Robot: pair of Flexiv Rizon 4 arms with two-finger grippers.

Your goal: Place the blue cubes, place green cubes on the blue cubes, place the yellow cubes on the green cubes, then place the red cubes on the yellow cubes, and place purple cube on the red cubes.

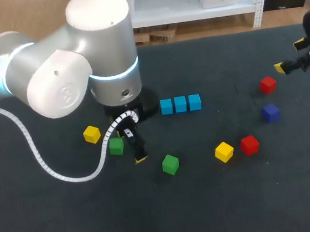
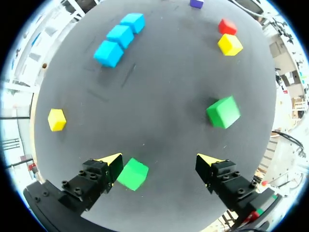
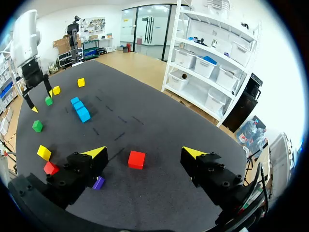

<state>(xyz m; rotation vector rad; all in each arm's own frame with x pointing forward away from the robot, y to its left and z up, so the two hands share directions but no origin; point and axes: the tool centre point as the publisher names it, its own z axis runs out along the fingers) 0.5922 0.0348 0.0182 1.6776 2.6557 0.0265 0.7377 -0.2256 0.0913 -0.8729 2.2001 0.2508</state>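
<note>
Three blue cubes point(image 1: 180, 104) lie in a row mid-table. My left gripper point(image 1: 130, 147) hangs open over a green cube point(image 1: 116, 146); in the left wrist view that green cube point(image 2: 133, 174) lies between the open fingers of the gripper point(image 2: 159, 162), close to one finger point(image 2: 110, 162), untouched. A second green cube point(image 1: 170, 164) point(image 2: 223, 112) sits apart, ahead of the gripper. Yellow cubes point(image 1: 91, 134) point(image 1: 224, 152), red cubes point(image 1: 268, 84) point(image 1: 249, 144) and a purple cube point(image 1: 270, 112) are scattered. My right gripper point(image 1: 289, 56) point(image 3: 145, 153) is open above the table, near the far red cube point(image 3: 136, 159).
The dark table top point(image 1: 54, 217) has free room along the front and at the front left. My left arm's large body point(image 1: 80, 51) and its white cable point(image 1: 42, 157) cover the back left. The table's far edge point(image 1: 218, 35) runs behind the blue row.
</note>
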